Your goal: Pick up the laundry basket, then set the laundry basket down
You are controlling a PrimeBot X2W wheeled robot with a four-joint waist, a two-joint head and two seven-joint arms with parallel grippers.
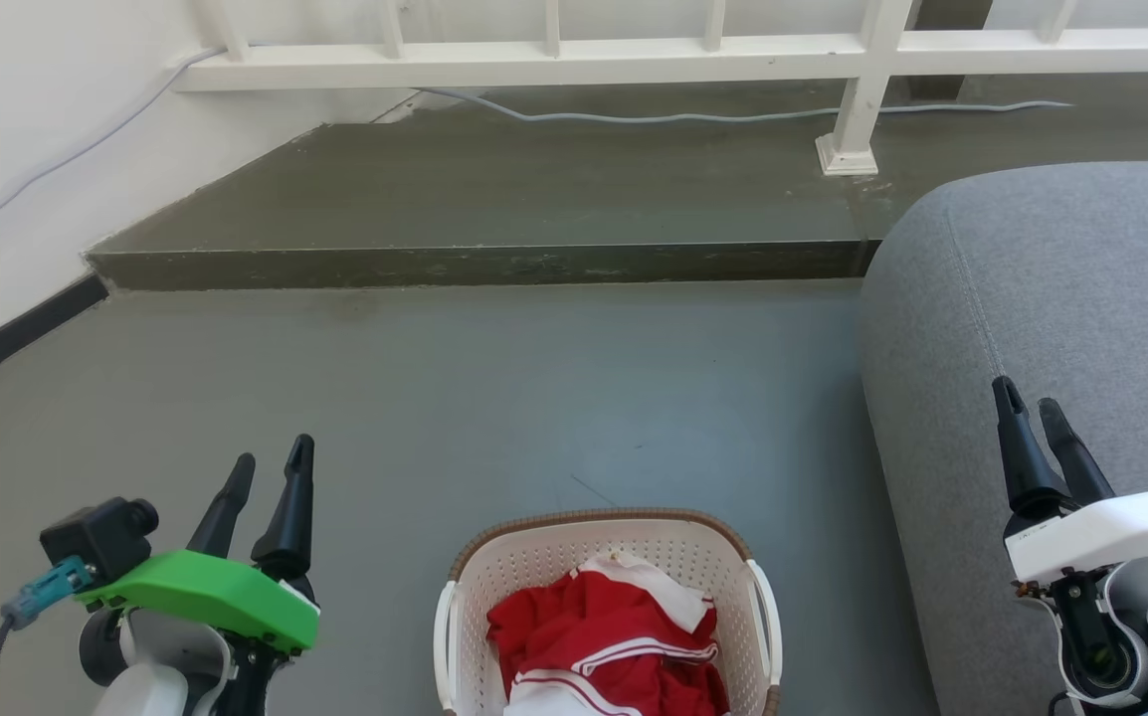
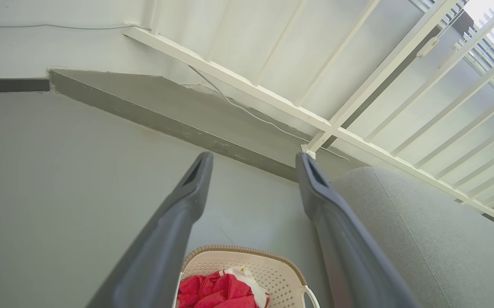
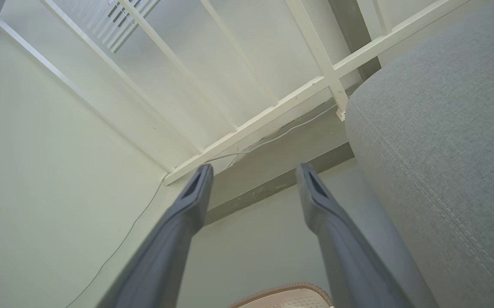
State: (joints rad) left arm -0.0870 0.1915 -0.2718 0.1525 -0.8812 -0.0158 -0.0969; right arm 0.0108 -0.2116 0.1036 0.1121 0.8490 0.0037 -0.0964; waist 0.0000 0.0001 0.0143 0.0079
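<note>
The laundry basket [image 1: 599,516] stands on the floor [image 1: 534,398], to the right of the left pincer [image 1: 274,449] and to the left of the right pincer [image 1: 1025,394], touching neither. Both pincers are released, fingers parted, grasping nothing. Red-and-white clothes [image 1: 594,636] lie inside the basket. A grey sofa [image 1: 1061,298] lies beyond the right pincer.

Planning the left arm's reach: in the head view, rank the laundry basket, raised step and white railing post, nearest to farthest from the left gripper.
1. laundry basket, just right of the left gripper.
2. raised step, ahead across the floor.
3. white railing post, atop the step, far right.
</note>
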